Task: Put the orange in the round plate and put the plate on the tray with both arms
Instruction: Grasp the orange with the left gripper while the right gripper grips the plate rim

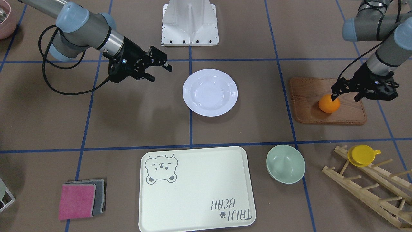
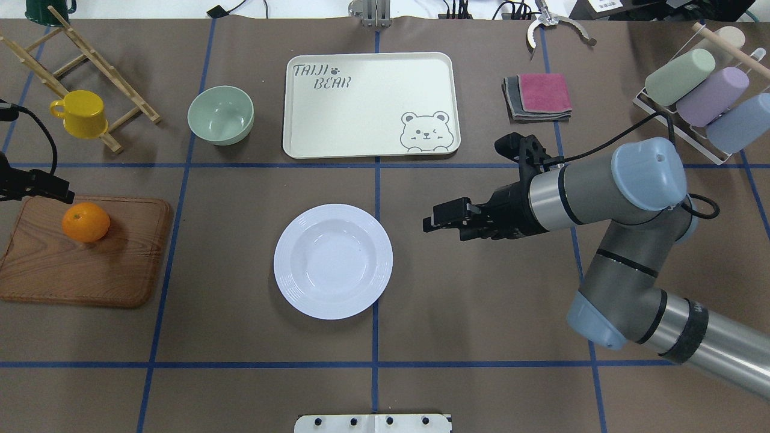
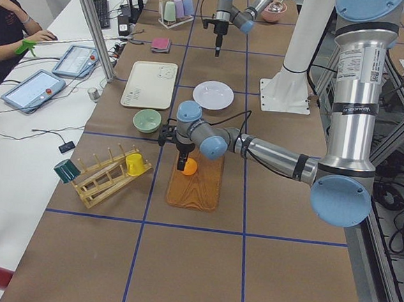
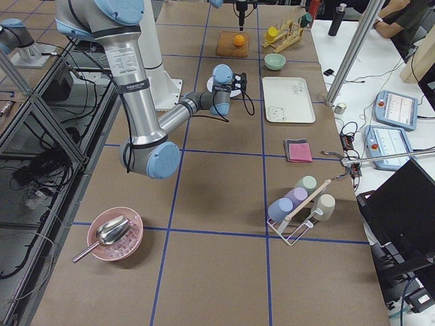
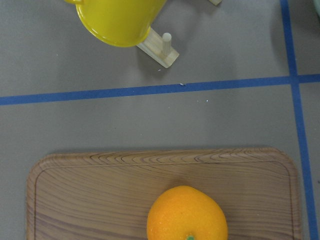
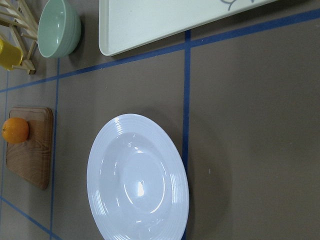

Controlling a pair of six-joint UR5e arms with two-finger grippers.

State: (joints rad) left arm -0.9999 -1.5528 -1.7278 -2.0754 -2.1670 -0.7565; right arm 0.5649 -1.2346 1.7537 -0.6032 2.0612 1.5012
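Observation:
The orange (image 1: 329, 103) lies on a brown wooden board (image 1: 328, 119) on my left side. My left gripper (image 1: 346, 95) hangs open just above it and slightly toward the robot, holding nothing. In the left wrist view the orange (image 5: 187, 214) sits at the bottom edge and no fingers show. The white round plate (image 1: 210, 92) stands empty in the middle of the table. My right gripper (image 1: 159, 72) hovers open and empty beside the plate (image 2: 332, 260), a little off its rim. The cream tray (image 1: 196, 190) with the bear drawing lies empty beyond the plate.
A pale green bowl (image 1: 285, 163) stands beside the tray. A yellow cup (image 1: 362, 155) hangs on a wooden rack (image 1: 370, 187) past the board. Folded pink and grey cloths (image 1: 82, 199) lie on the tray's other side. A rack of cups (image 2: 704, 102) is at the far right.

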